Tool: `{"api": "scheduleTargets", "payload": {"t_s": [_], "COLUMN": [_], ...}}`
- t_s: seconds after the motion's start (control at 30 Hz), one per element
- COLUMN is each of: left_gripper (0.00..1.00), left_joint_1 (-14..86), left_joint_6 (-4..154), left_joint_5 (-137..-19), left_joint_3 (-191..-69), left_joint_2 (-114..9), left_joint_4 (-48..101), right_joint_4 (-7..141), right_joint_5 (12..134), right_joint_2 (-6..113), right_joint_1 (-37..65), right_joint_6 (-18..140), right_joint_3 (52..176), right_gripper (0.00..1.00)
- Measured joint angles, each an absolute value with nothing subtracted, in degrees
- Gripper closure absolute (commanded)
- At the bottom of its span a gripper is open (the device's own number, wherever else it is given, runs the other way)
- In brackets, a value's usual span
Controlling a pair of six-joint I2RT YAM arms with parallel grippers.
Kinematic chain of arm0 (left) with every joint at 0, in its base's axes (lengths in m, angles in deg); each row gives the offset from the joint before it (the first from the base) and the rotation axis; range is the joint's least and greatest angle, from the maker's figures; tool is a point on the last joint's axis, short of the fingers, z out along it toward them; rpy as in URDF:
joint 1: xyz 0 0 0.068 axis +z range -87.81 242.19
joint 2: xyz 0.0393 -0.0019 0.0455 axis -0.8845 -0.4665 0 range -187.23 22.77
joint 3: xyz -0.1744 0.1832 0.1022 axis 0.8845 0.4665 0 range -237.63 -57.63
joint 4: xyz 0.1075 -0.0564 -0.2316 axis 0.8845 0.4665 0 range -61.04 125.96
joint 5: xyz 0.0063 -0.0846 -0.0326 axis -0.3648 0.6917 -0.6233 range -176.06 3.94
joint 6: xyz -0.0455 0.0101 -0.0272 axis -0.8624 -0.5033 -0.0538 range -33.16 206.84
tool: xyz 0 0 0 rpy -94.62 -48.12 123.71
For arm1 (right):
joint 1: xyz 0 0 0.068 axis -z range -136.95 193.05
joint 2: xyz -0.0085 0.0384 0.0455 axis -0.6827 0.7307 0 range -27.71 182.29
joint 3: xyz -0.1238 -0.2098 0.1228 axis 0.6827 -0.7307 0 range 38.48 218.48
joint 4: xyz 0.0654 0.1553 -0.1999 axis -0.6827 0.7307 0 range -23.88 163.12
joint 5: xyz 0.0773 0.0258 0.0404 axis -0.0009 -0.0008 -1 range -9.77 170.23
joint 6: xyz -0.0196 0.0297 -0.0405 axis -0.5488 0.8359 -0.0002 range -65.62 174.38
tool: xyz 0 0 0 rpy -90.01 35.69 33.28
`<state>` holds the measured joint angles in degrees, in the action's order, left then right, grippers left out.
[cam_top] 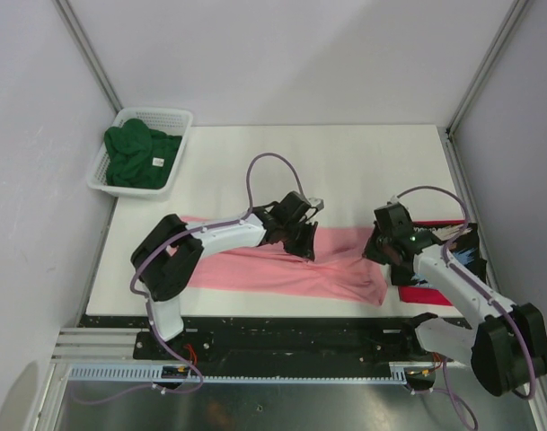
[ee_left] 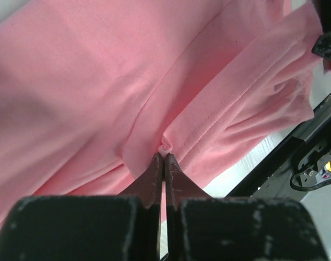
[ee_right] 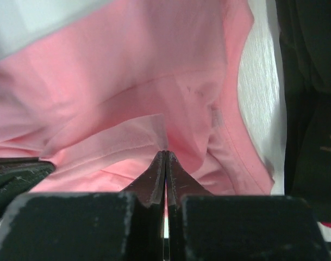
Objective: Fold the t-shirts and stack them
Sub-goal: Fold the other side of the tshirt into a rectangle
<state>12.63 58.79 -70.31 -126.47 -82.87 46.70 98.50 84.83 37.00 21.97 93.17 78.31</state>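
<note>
The salmon-pink t-shirt (cam_top: pixel 255 265) lies spread across the near half of the white table (cam_top: pixel 345 162). My left gripper (cam_top: pixel 302 244) rests on its middle; in the left wrist view the gripper (ee_left: pixel 165 156) is shut on a small pinched tuft of the pink t-shirt (ee_left: pixel 89 81) beside a stitched hem. My right gripper (cam_top: pixel 377 251) sits at the shirt's right end, and in the right wrist view it (ee_right: pixel 165 154) is shut with its tips at a fold edge of the pink t-shirt (ee_right: pixel 127 81). The dark green t-shirt (cam_top: pixel 140 153) is bundled in the basket. The black t-shirt (cam_top: pixel 462 247) and the red one (cam_top: pixel 424 295) lie at the right.
The white mesh basket (cam_top: pixel 156 114) stands at the far left corner against the wall. The black cloth (ee_right: pixel 312 109) lies just right of the right gripper. The table's near edge meets a black rail (cam_top: pixel 291 328) with the arm bases.
</note>
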Motion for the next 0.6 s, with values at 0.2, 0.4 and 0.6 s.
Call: {"api": "scheduleTargets", "payload": {"t_s": [0.2, 0.4, 0.6], "left_gripper": [1.00, 1.00, 0.92], "left_joint_1": [12.5, 12.2, 11.9], "left_joint_6": [58.8, 58.8, 58.8], "left_joint_5": [-70.2, -70.2, -70.2], "left_joint_3": [-124.7, -122.5, -122.1], "left_joint_2": [-81.1, -81.0, -81.1], "left_joint_4": [46.7, 46.7, 46.7], "right_joint_4": [102.3, 105.2, 105.2], "right_joint_5": [84.3, 83.8, 83.5], "right_joint_2": [29.9, 25.1, 23.5], "right_joint_1": [19.7, 16.8, 13.6], "right_joint_6": [96.0, 99.9, 103.4], "right_joint_3": [73.0, 68.7, 65.9], "right_gripper": [1.00, 1.00, 0.94]}}
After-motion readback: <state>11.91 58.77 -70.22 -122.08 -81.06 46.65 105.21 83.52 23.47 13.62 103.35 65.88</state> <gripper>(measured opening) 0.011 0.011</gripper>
